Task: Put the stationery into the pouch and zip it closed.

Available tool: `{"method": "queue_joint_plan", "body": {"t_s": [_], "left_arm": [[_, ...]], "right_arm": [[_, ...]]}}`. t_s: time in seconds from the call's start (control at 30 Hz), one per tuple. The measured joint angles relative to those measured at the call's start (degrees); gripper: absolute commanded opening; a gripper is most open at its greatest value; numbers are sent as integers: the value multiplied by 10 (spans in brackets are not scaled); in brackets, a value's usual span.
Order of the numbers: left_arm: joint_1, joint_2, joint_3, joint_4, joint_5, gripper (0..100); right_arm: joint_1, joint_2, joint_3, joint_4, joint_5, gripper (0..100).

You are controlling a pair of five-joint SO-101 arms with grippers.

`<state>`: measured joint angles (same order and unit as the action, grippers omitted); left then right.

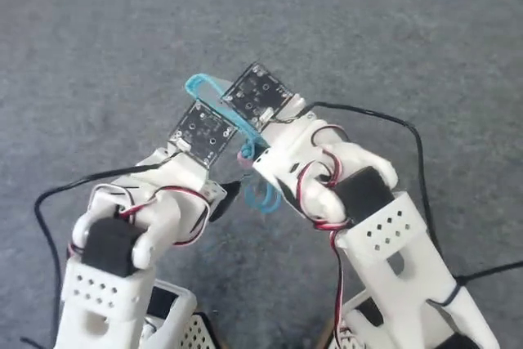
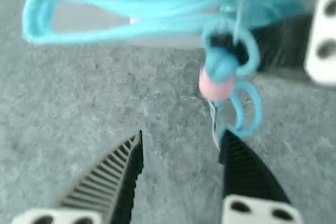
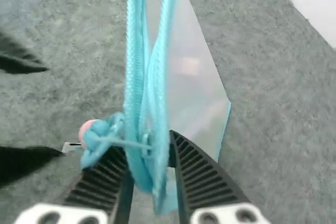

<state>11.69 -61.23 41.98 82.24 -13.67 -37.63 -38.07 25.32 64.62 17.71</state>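
A clear pouch (image 3: 189, 72) with a blue zipper edge (image 2: 157, 9) is held up off the grey carpet. My right gripper (image 3: 149, 161) is shut on the zipper edge at one end. From that end hang a pink bead (image 2: 215, 85), a blue cord loop (image 1: 263, 196) and a small metal pull tab (image 2: 215, 124). My left gripper (image 2: 181, 142) is open just below the bead, and one of its fingers (image 2: 236, 161) is beside the tab. In the high view the blue rim (image 1: 204, 87) shows past both wrists. What lies inside the pouch is too faint to tell.
Grey carpet (image 1: 98, 63) covers the whole table. The two arms stand close together, wrists nearly touching. Black cables (image 1: 409, 132) trail from each arm. The left gripper's dark fingers (image 3: 21, 161) show at the edge of the right wrist view.
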Motion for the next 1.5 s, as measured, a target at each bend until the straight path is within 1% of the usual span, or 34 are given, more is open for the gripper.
{"method": "queue_joint_plan", "body": {"t_s": [0.23,0.37,0.47,0.63,0.8,0.9,1.1,1.33,1.5], "left_arm": [[42,-42,7,-16,0,276],[44,-43,9,-40,18,271],[44,-43,26,-65,29,207],[45,-42,41,-105,34,7],[46,-42,41,-113,34,11],[33,-42,41,-113,33,10],[-18,-42,42,-113,33,10],[-82,-42,42,-113,-3,10],[-102,-37,42,-113,-9,10]], "right_arm": [[-7,0,0,4,-6,7],[-8,0,0,9,-6,7],[-8,0,0,21,-6,7],[-18,0,-1,39,-6,7],[-23,0,4,39,-4,7],[-26,-2,22,33,1,7],[-28,-11,65,-4,5,7],[-33,-15,86,-12,14,7],[-33,-15,92,-11,18,7]]}}
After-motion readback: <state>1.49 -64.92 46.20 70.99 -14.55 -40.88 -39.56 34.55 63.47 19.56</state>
